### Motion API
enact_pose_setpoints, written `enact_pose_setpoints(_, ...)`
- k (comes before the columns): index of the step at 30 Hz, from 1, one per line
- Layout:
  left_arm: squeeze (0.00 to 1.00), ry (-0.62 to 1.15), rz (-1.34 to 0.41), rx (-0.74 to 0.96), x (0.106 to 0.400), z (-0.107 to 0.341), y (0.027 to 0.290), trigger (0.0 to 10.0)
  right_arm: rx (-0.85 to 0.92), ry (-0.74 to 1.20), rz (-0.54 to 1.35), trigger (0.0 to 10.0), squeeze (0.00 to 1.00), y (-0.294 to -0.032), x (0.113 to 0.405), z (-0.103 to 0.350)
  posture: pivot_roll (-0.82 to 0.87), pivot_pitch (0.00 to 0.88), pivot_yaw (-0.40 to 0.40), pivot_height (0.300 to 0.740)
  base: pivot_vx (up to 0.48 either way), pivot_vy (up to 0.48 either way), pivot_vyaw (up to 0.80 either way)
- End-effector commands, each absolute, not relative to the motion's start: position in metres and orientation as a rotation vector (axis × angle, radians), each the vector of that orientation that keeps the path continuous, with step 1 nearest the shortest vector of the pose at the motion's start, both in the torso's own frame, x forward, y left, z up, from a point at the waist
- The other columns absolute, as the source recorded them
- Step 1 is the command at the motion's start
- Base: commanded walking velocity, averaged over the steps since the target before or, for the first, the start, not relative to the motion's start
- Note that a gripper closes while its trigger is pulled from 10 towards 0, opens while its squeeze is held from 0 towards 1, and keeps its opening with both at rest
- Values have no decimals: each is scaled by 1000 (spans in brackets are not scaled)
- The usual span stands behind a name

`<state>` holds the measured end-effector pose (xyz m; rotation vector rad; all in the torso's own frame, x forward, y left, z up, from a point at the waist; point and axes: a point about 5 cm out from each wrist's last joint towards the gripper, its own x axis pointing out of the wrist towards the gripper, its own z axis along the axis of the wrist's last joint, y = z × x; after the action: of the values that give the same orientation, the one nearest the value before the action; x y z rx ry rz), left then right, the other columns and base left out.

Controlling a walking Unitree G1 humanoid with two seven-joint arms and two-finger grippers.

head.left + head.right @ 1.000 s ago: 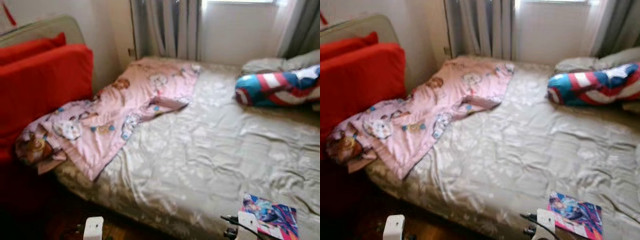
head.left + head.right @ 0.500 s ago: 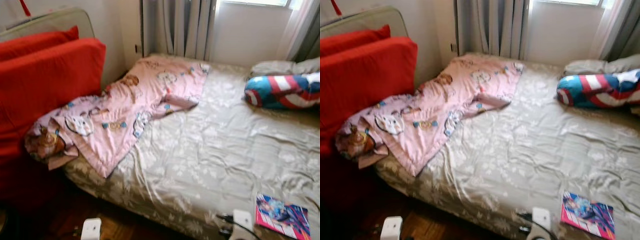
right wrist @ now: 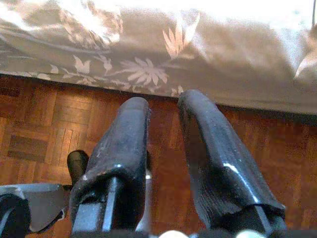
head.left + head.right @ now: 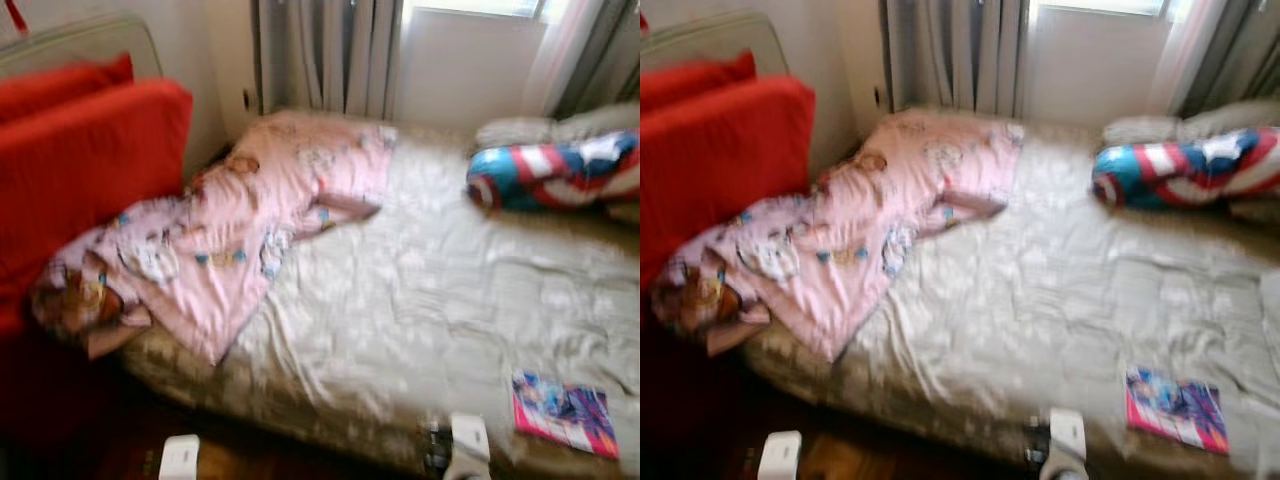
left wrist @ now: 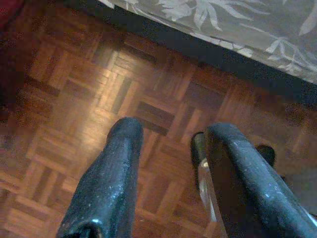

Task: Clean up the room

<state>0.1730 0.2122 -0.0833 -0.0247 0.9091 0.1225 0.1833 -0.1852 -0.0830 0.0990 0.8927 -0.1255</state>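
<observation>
Pink cartoon-print blanket [image 4: 250,215] (rumpled) on bed [image 4: 450,300]

Bare bedspread [image 4: 430,300] between blanket [image 4: 240,220] and magazine [image 4: 565,412].

Head stereo overlooks bed [image 4: 430,300]; wrist cameras face parquet floor [image 5: 74,109].

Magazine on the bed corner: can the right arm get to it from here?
Probably yes. The magazine lies flat at the near edge of the bed, with nothing on top of it. The right gripper hangs over the floor beside the bed, so it must move over the bed first.
</observation>
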Motion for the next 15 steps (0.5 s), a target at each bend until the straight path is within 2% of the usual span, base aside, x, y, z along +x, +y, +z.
enact_pose_setpoints(1,0,932,122,-17,168,-85,214,10000,99,902,-130,10000,0,-185,181,-84,-8,0,-4,740,0,315,0)
enact_pose_setpoints(15,0,935,121,-13,168,-86,215,10000,101,919,-136,10000,0,-186,176,-87,-6,0,1,740,0,309,0)
